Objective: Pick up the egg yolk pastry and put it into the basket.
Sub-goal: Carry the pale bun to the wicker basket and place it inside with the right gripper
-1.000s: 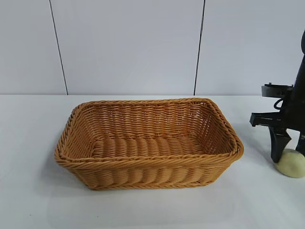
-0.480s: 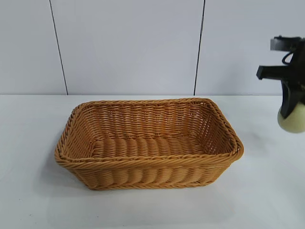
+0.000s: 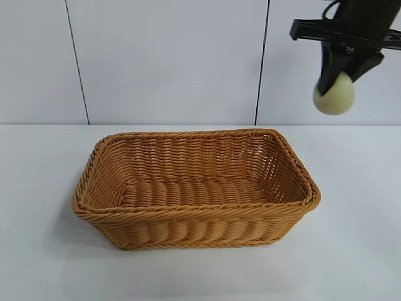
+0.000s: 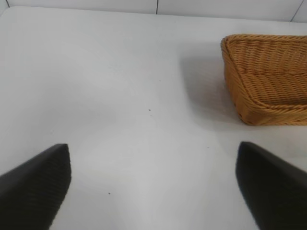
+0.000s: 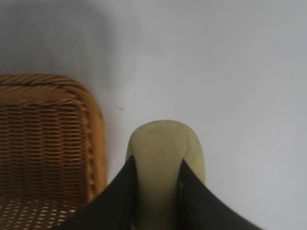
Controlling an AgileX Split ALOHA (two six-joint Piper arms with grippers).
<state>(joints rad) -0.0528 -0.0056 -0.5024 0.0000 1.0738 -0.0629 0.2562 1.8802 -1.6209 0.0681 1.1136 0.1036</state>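
The small, pale yellowish-cream, smooth rounded egg yolk pastry (image 3: 334,98) now hangs high in the air, up against the wall panels and above and to the right of the basket's far right corner; a second ago it lay on the tabletop off the basket's right end, and half a second ago it was already lifted partway. The black right end effector (image 3: 338,84) is clenched on it, its two dark fingers pinching the upper sides while the blunt lower end bulges free below, as the right wrist view confirms with the pastry (image 5: 165,158) wedged between the fingers. Judging from this, the pick-up is done and the carry is under way; what remains is to bring the pastry across over the open interior and let go. The large rectangular orange-tan woven wicker basket (image 3: 207,216), with braided rim and sloping ribbed sides, has not shifted and holds nothing. The left end effector (image 4: 153,187) sits parked with its fingers spread wide, looking across bare surface toward one end of the basket (image 4: 268,103). The tabletop (image 3: 351,263) is plain white and matte. Behind it stands a pale panelled wall (image 3: 169,63) crossed by thin dark vertical seams.
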